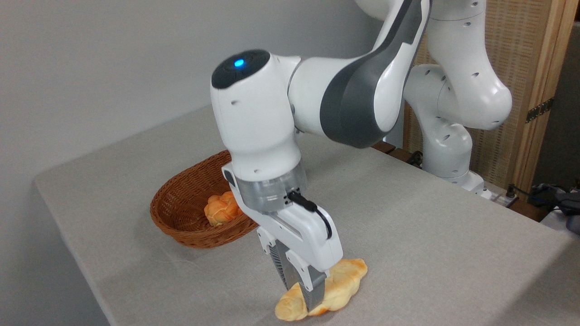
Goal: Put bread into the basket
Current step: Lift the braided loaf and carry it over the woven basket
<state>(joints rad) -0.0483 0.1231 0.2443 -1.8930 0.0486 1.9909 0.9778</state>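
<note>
The bread (337, 283) is being held across its middle by the gripper (301, 294), whose two fingers are seen clamped on opposite sides of the loaf. The loaf's long axis is running from lower left to upper right, with one pointed end sticking out on each side of the fingers. It is being carried low, at or just off the surface (430, 235); whether it is clear of the cloth cannot be told. The basket (181, 217) is sitting up and to the left of the gripper, apart from the loaf, with a small orange bun (219, 209) lying inside it. The coming move is judged to be a lift, followed by a carry leftward and away over the near rim.
</note>
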